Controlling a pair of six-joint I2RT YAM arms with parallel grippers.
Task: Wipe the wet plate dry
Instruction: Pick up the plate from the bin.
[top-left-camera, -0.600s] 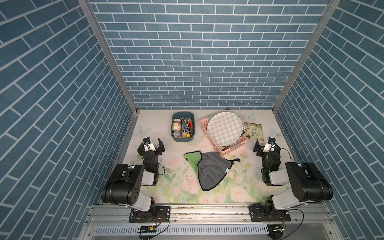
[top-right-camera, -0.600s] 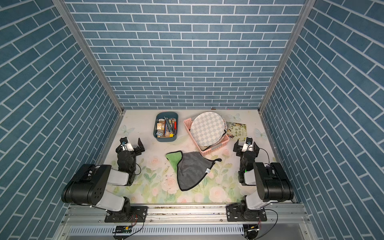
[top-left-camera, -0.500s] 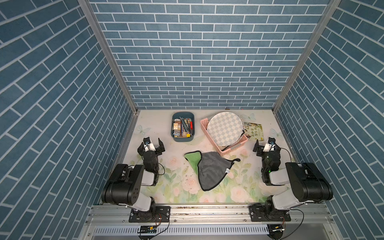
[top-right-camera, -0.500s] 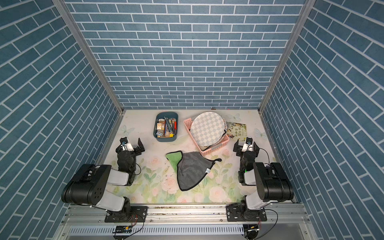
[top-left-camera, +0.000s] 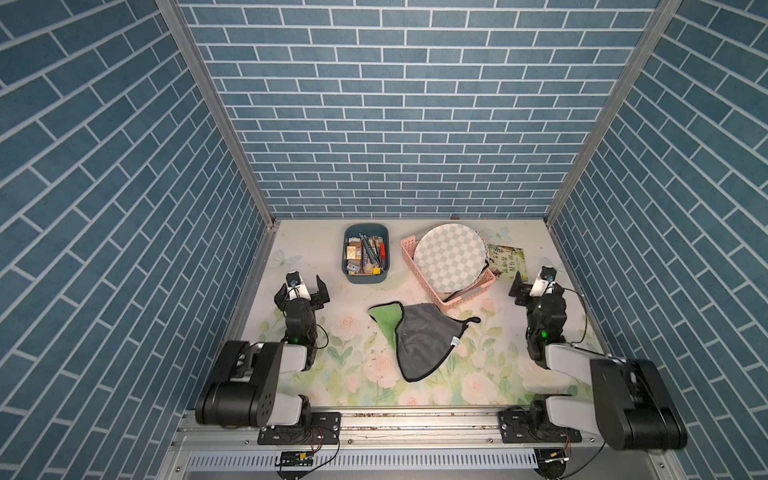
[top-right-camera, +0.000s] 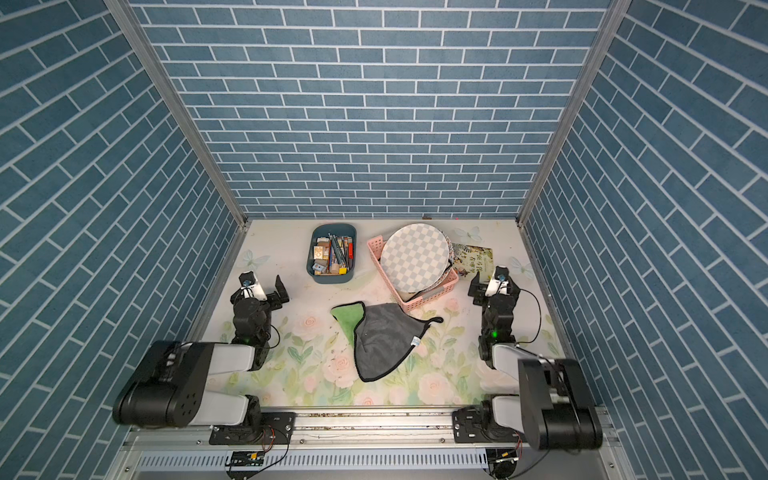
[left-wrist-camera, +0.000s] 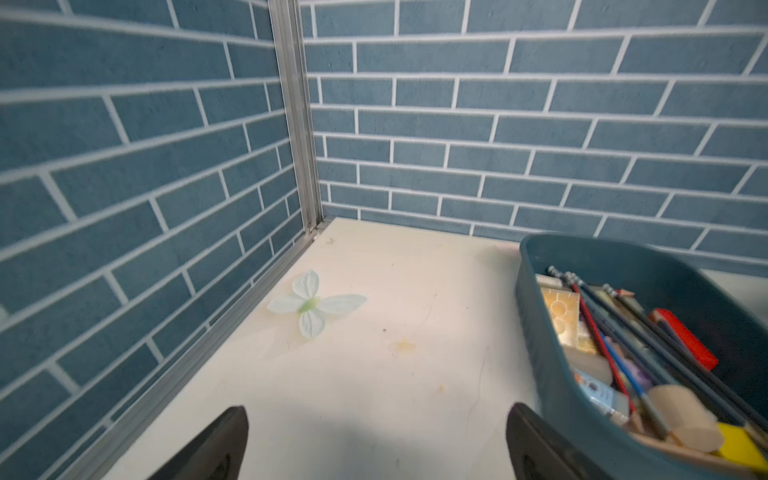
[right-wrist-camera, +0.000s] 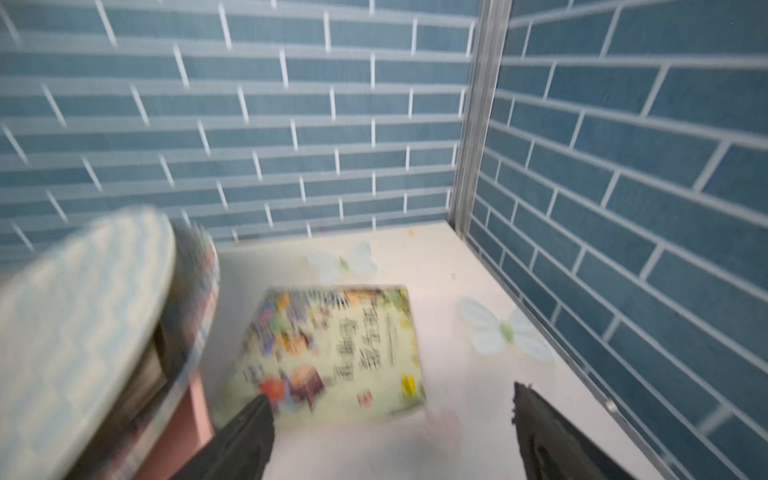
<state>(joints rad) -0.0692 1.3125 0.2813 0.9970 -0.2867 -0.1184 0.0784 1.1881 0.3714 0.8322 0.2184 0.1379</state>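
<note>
- Both top views: plate (top-left-camera: 451, 259) leans in basket (top-left-camera: 469, 296), upper centre-right; cloth (top-left-camera: 419, 345) mid-frame; left gripper (top-left-camera: 300, 292) and right gripper (top-left-camera: 536, 286) open, empty.
- Left wrist: fingers (left-wrist-camera: 224, 444) apart, bin (left-wrist-camera: 536, 332) just beside one.
- Right wrist: blurred plate (right-wrist-camera: 83, 311) beside book (right-wrist-camera: 332, 353); fingers (right-wrist-camera: 249, 436) apart.

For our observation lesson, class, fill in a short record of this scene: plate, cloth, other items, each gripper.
plate: checkered plate, tilted in the pink basket
cloth: grey and green cloth, lying on the table, not held
other items: blue bin of stationery; book beside the basket
left gripper: open, empty
right gripper: open, empty
</note>
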